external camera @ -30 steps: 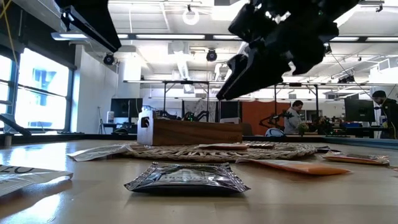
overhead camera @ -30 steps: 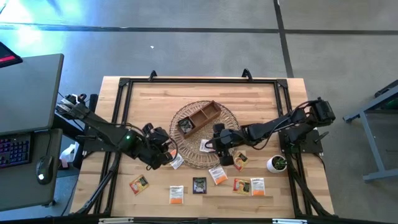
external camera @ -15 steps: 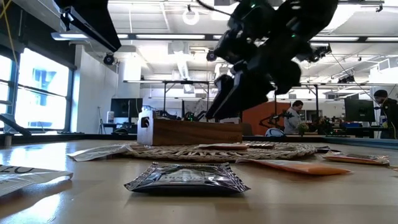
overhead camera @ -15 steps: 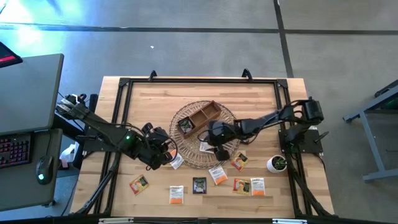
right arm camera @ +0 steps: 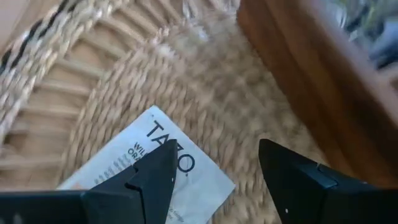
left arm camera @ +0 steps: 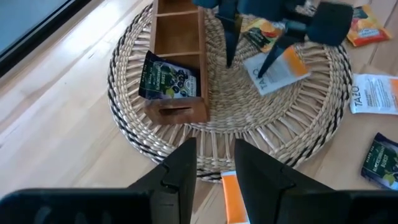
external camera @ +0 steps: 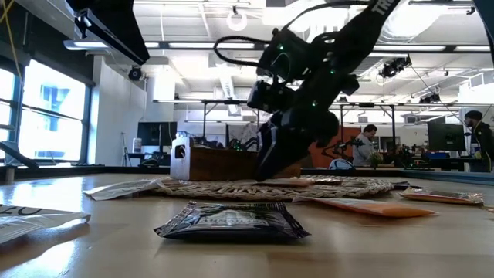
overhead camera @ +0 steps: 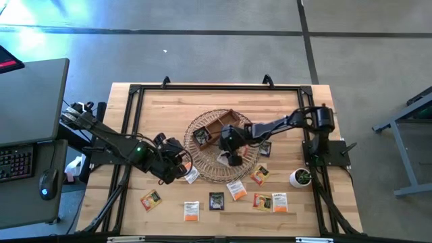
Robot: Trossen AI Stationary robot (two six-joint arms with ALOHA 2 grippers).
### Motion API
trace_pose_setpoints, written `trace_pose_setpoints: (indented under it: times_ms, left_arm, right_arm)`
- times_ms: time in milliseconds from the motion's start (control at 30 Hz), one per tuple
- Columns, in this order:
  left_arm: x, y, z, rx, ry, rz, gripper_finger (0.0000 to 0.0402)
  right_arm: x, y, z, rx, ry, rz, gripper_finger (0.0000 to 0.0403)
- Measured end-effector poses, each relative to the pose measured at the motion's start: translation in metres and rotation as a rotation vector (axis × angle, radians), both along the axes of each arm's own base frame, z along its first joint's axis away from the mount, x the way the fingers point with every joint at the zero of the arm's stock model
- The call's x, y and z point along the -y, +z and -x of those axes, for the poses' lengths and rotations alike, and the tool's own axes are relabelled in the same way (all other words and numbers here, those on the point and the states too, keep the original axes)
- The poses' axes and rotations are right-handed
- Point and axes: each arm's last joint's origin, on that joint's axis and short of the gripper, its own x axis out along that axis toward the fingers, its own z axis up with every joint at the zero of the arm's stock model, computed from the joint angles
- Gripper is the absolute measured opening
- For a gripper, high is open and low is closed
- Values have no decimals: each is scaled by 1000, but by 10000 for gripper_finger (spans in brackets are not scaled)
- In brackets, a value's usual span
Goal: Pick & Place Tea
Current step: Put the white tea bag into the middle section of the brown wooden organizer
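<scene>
High view shows me the right gripper (overhead camera: 231, 156), fingers apart, above a white tea sachet (overhead camera: 223, 158) on the wicker basket (overhead camera: 202, 172).

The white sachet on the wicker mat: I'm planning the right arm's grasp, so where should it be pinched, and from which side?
Probably at a slant from the right arm's side, at the corner of the white sachet nearest the wooden tray. It lies flat on the wicker mat, so only an edge gives purchase. The right gripper hangs open over that corner; the left gripper waits at the mat's rim.
</scene>
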Motion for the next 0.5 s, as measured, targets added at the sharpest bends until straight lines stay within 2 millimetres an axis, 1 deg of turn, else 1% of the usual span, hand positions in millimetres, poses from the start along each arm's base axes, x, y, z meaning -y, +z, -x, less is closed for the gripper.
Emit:
trace_pose_setpoints:
  times_ms: [133,267,400,500]
  left_arm:
    - [0,-1,1,-16,-2,-3,106]
    - [-1,-1,2,-22,-2,-6,106]
    - [-1,-1,2,-22,-2,-6,106]
    - [-1,-1,2,-22,-2,-6,106]
  right_arm:
    - [4,-5,1,-28,9,-85,220]
    - [2,-11,2,-52,24,-61,208]
    - [2,-12,2,-60,24,-11,177]
    - [2,-12,2,-66,13,3,137]
